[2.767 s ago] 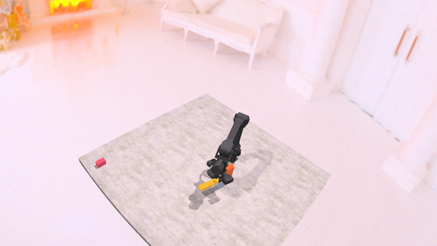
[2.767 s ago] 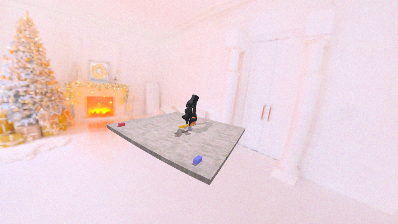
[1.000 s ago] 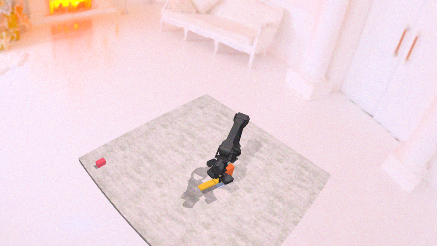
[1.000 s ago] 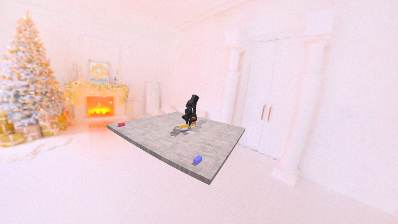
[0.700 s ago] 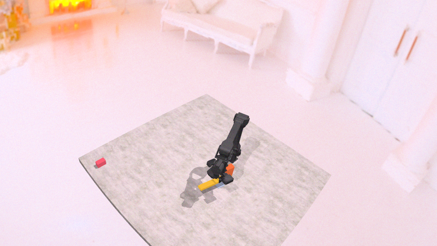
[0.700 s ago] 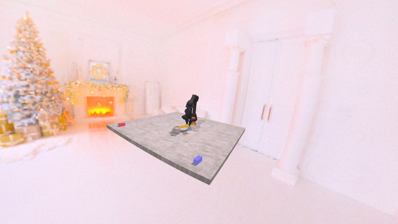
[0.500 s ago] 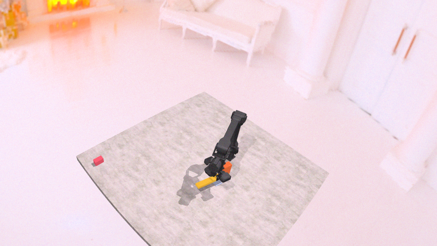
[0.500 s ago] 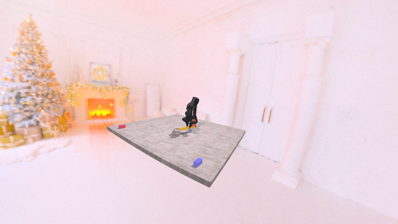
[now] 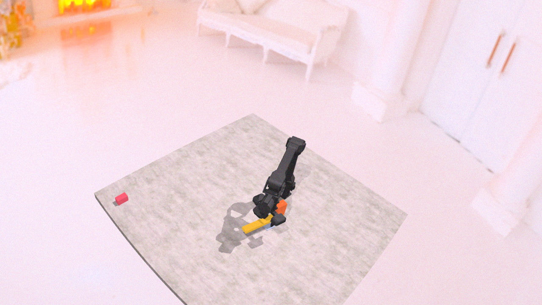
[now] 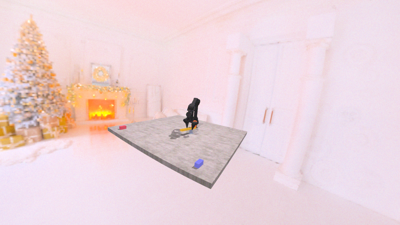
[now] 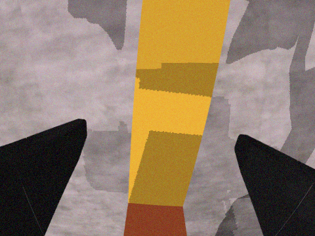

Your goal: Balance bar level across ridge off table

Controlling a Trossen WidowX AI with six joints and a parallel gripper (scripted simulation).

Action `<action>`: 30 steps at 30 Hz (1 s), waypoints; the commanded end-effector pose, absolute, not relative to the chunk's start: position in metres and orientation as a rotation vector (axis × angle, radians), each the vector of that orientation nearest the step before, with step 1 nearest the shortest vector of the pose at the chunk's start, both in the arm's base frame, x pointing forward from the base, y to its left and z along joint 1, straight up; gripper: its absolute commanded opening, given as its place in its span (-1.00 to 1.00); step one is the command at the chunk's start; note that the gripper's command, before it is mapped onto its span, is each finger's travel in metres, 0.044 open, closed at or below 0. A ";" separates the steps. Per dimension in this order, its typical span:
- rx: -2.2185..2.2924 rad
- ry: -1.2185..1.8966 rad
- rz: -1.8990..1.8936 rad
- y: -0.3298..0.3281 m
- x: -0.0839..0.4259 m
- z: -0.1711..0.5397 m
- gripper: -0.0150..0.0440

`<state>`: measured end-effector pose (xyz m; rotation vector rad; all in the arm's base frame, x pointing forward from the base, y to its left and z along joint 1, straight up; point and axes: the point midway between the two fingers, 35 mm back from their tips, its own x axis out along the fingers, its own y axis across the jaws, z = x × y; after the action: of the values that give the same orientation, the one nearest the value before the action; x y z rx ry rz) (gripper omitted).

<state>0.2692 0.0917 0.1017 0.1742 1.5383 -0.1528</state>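
The yellow bar [image 9: 252,226] [image 10: 184,129] [image 11: 180,39] lies across the pale blue ridge [image 9: 269,228] [image 10: 191,132], which is mostly hidden under it. An orange block [image 9: 281,206] [image 10: 195,121] [image 11: 155,219] is at the bar's arm-side end. My gripper [image 9: 267,218] [image 10: 189,128] [image 11: 164,135] is open around the bar, with a gap on each side in the wrist view. The bar looks nearly level in the exterior view. Its far end is low over its shadow, and I cannot tell whether it clears the table.
The grey table [image 9: 322,246] [image 10: 167,148] bears a red block [image 9: 121,198] [image 10: 122,127] near its left corner and a blue block [image 10: 198,163] near its front corner in the exterior view. The black arm [image 9: 284,167] [image 10: 193,106] reaches over the orange block.
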 end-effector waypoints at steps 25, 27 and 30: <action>0.174 1.538 -0.153 0.091 0.267 0.202 1.00; 0.174 1.538 -0.153 0.091 0.267 0.202 1.00; 0.174 1.538 -0.153 0.091 0.267 0.202 1.00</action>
<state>0.2670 0.0908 0.2013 0.1738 1.5370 -0.1528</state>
